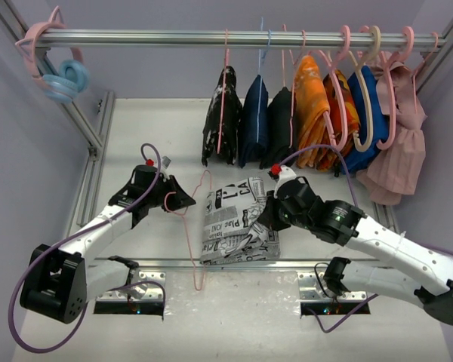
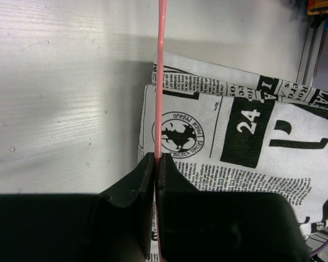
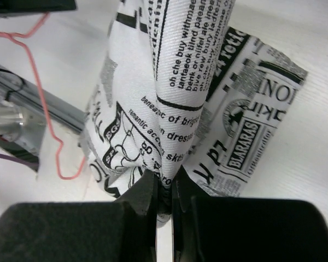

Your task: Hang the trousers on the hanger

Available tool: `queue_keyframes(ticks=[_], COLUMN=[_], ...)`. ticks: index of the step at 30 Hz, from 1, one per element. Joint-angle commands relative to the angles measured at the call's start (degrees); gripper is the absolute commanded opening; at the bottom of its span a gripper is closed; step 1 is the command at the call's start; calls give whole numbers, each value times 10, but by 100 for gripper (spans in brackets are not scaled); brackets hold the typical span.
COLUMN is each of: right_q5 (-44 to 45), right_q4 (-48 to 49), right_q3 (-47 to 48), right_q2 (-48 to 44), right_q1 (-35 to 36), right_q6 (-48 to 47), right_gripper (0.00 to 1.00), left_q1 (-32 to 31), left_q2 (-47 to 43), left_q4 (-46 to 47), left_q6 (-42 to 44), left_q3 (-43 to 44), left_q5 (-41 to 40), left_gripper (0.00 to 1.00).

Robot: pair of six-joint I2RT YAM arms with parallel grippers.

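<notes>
Left gripper [image 1: 183, 200] out over the table [image 1: 136, 136], jaws clenched on the hanger [image 1: 197, 256]; left wrist view shows the thin pink wire pinched between both pads and running straight ahead. Hanger shoulder sits just left of the trousers' top corner, long wire runs down along their left edge toward the near table edge; touching the cloth or not, cannot tell. Trousers [image 1: 238, 222] folded in a heap at table centre, between the two grippers. Right gripper [image 1: 268, 215] at the trousers' right edge, jaws grasping a bunched fold of the printed cloth, drawn into a ridge. Behind, rail [image 1: 174, 36] with hung clothes [image 1: 317, 113], centre to right
</notes>
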Motion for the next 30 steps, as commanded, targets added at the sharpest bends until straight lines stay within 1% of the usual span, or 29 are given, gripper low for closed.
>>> queue_keyframes(ticks=[1,5,8,10,13,17,20,22,23,24,26,27,28,29,30], right_q5=[88,128,154,157,151,170,158,138,128,115,94,83,73,62,52], right_q4=[-64,-97,-117,-123,-122,-118,-81,-56,-42,-24,-15,-9,-5,-3,-6], right_q3=[-20,-53,-68,-78,-93,-108,-127,-134,-136,-140,-139,-139,-139,-137,-131], right_q2=[-24,-22,-4,14,56,110,168,200,217,237,249,248,243,230,210], right_q1=[-8,-18,-36,-66,-92,-113,-134,-135,-135,-135,-133,-133,-134,-134,-134], right_q6=[-6,3,8,7,4,5,-6,-8,-10,-12,-17,-20,-24,-28,-31], right_gripper=[0,0,0,0,0,0,1,6,11,20,23,29,37,43,46], left_q1=[12,12,12,12,12,11,12,12,12,12,12,12,12,12,12], left_q2=[14,10,8,6,7,8,3,-1,-4,-7,-11,-13,-15,-16,-16], left_q4=[6,4,4,4,7,8,7,7,5,2,0,-1,0,3,6], left_q6=[28,27,25,24,26,29,28,27,27,28,29,29,29,29,28], left_q3=[-16,-18,-18,-19,-24,-25,-24,-23,-22,-21,-21,-23,-25,-28,-31], left_q5=[-76,-82,-82,-83,-87,-93,-88,-84,-83,-82,-83,-82,-81,-78,-73], left_gripper=[0,0,0,0,0,0,0,0,0,0,0,0,0,0,0])
